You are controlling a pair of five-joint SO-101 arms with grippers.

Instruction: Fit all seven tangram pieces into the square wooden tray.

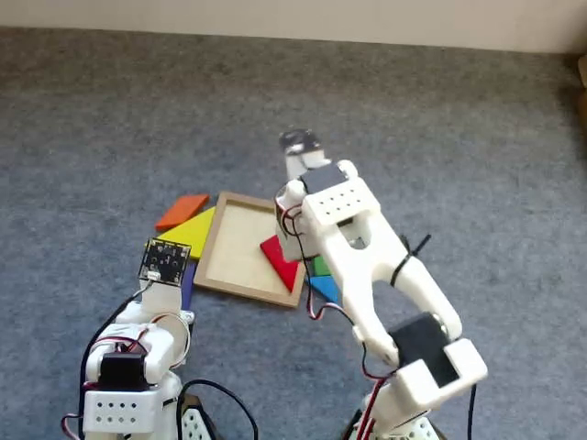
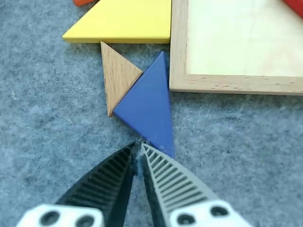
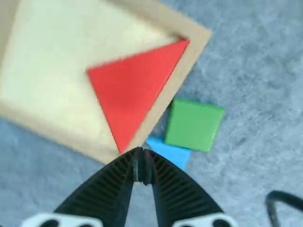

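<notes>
The square wooden tray lies mid-table with a red triangle inside it, against its right rim. In the right wrist view my right gripper is shut and empty, over the tray's corner, by the red triangle, a green square and a light blue piece. My left gripper is shut and empty, its tips at the point of a dark blue triangle. A wooden triangle touches that one, and a yellow triangle lies beyond, all outside the tray rim.
An orange piece and the yellow triangle lie left of the tray on grey carpet. The green square and light blue piece sit under the right arm. Open carpet stretches behind and to both sides.
</notes>
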